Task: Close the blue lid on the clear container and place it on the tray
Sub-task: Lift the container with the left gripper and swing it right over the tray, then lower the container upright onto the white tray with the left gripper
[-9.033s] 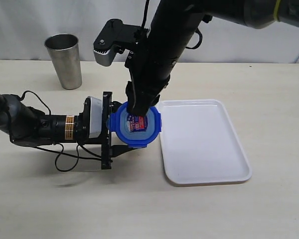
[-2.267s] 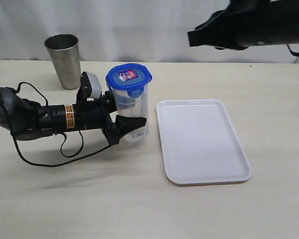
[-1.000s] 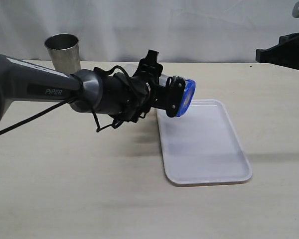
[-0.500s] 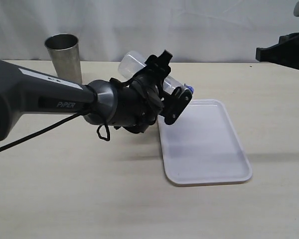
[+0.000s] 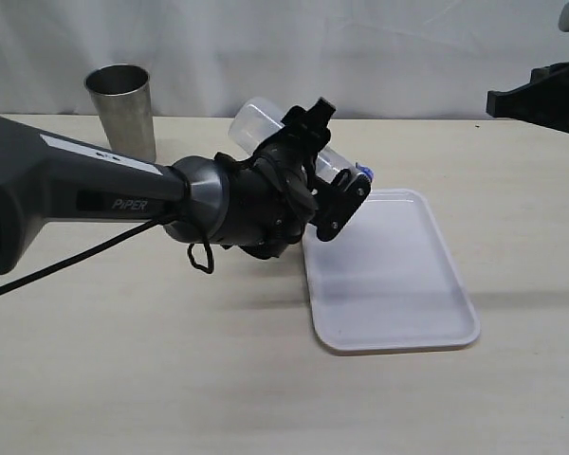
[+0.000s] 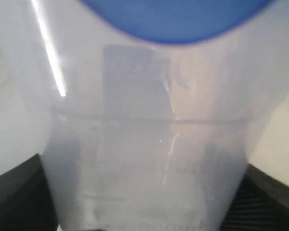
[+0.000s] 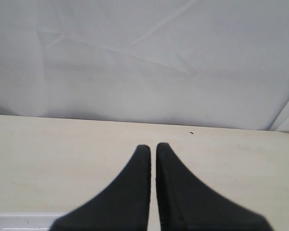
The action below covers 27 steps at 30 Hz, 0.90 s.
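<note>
Now: left pincer [image 5: 324,161] clamped on tilted clear container [image 5: 254,121]; right pincer [image 7: 152,150] together, empty.

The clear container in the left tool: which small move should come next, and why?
Probably turn the wrist so the clear container stands upright. The left tool holds it tilted in the air, with the blue lid on and pointing down toward the tray, so its base cannot be set down yet.

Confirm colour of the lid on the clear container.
Bright blue. The blue lid shows best in the left wrist view.
</note>
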### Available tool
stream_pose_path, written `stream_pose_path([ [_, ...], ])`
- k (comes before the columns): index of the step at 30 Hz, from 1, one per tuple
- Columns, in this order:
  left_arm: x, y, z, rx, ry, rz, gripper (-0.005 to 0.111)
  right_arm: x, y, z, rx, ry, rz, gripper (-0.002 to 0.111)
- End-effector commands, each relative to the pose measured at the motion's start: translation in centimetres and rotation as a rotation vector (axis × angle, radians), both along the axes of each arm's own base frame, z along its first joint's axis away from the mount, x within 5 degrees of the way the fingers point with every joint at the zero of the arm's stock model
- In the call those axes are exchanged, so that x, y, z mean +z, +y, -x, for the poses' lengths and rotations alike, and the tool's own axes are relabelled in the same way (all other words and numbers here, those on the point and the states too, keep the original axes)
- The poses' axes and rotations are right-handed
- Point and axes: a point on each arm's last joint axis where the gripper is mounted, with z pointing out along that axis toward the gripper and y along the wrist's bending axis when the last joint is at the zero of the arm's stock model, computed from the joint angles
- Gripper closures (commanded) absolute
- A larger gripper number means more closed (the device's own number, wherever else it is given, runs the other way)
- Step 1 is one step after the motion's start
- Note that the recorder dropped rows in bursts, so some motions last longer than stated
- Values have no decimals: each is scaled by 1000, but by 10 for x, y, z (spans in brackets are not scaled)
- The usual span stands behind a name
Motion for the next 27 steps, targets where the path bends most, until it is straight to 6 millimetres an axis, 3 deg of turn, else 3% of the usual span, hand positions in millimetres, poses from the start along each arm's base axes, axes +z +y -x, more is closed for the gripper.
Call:
stream_pose_path([
  [1,14,5,-2,19,-84,-155,107,0,-1,0,3,3,6,104],
  [10,19,9,-1,88,-131,-166,107,0,-1,0,4,7,6,104],
  [14,14,1,1,91,-68,73,107,0,-1,0,4,7,6,104],
  [21,-12,-4,1,143,343,537,107,0,-1,0,4,7,6,104],
  [27,-12,-5,-7,61,589,846,107,0,-1,0,4,7,6,104],
])
